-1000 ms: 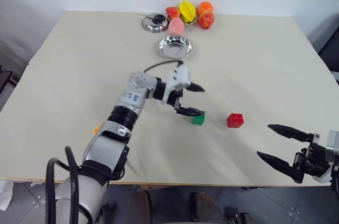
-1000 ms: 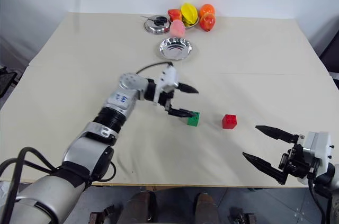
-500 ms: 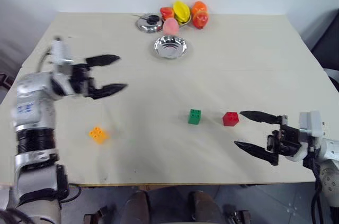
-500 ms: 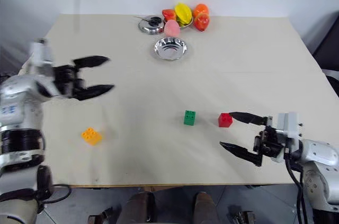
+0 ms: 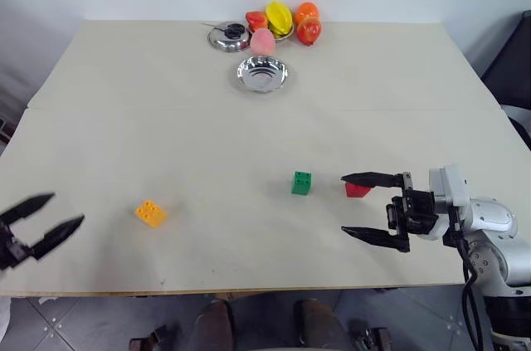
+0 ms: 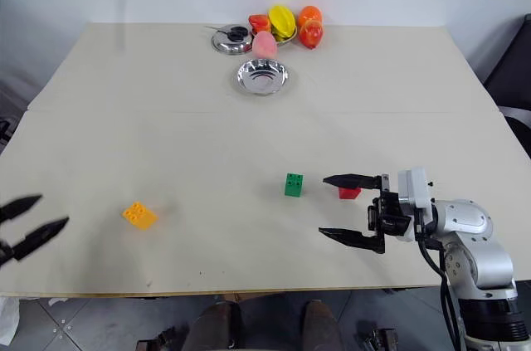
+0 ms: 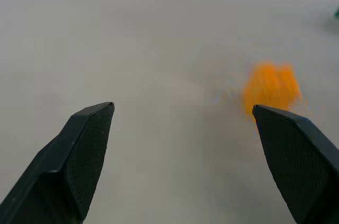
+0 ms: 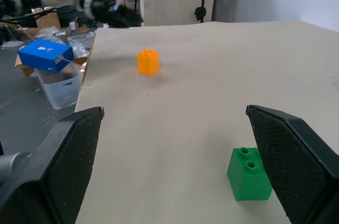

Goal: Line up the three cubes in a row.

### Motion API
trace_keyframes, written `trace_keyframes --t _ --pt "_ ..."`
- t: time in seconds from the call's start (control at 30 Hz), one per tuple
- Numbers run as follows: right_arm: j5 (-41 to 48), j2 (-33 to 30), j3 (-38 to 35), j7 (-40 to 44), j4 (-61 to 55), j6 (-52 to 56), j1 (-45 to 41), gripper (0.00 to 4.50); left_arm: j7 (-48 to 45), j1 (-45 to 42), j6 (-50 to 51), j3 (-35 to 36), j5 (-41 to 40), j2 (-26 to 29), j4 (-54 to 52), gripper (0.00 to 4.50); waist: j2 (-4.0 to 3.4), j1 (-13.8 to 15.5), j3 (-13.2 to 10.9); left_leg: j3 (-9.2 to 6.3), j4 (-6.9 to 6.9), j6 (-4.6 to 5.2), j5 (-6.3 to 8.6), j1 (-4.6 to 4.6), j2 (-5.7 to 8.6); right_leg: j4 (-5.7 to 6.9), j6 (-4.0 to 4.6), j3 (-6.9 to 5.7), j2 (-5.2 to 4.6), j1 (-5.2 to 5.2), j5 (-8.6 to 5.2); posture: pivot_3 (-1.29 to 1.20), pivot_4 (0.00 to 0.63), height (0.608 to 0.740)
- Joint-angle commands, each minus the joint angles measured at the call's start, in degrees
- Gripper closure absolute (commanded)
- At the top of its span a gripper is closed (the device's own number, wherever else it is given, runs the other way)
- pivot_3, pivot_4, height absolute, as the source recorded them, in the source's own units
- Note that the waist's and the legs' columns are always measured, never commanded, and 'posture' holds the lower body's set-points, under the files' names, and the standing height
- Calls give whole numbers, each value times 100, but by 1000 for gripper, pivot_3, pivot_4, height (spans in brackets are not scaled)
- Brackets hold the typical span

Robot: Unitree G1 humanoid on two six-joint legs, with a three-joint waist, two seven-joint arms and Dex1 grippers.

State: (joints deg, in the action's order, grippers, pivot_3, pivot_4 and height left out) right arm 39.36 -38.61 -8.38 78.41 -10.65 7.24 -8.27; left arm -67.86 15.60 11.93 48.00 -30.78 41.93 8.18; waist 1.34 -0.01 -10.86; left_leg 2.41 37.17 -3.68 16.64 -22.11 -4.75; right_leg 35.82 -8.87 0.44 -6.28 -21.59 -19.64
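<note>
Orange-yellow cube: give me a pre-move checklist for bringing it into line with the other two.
1. Orange-yellow cube free on the table, nothing on it: ok.
2. Left gripper open and holding nothing, beside that cube: ok.
3. Green cube and red cube already side by side: ok.
4. Bare table on the green cube's far side from the red one, to complete the row: ok.
5. Right gripper open, touching neither cube: ok.
6. Row complete: not ok.
</note>
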Motion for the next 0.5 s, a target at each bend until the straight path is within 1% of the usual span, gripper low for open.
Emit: trace_keyframes --t 0.03,0.13,0.23,0.3,0.33,0.4,0.5 --pt "30 16 -78 129 19 -154 -29 0 -144 401 -316 117 -149 -138 -296 62 3 1 2 0 1 0 0 1 0 0 0 0 -1 1 0 0 150 740" --pt "-3 -50 -116 191 59 -199 37 0 -180 575 -362 -106 -265 -342 -599 62 4 -7 3 0 1 -1 1 2 0 -1 1 0 -2 2 0 0 150 740" --pt "-25 -89 -145 204 79 -192 62 0 -17 455 -456 -357 -259 -440 -911 62 4 -10 3 0 0 -2 1 2 0 1 1 0 -2 2 0 0 150 740" --pt "-43 -115 -155 210 87 -184 74 0 -68 445 -349 -820 -196 -435 -1227 62 3 -14 3 0 0 -2 1 3 0 1 1 0 -2 2 0 0 150 740" --pt "-58 -122 -169 199 90 -192 86 0 38 282 -446 -1037 -96 -500 -1273 62 3 -16 3 1 0 -2 1 3 1 1 1 1 -2 2 0 0 150 740" --pt "-56 -150 -191 179 86 -142 99 0 450 -76 -442 -1300 58 -601 -1169 62 -3 -5 6 2 1 -2 2 3 1 1 0 2 -2 2 0 0 150 740" --pt "-73 -162 -217 211 150 -167 109 0 586 -321 -602 -1693 285 -647 -930 62 -2 -14 6 -1 2 -3 1 3 0 4 0 1 2 2 1 0 150 740"
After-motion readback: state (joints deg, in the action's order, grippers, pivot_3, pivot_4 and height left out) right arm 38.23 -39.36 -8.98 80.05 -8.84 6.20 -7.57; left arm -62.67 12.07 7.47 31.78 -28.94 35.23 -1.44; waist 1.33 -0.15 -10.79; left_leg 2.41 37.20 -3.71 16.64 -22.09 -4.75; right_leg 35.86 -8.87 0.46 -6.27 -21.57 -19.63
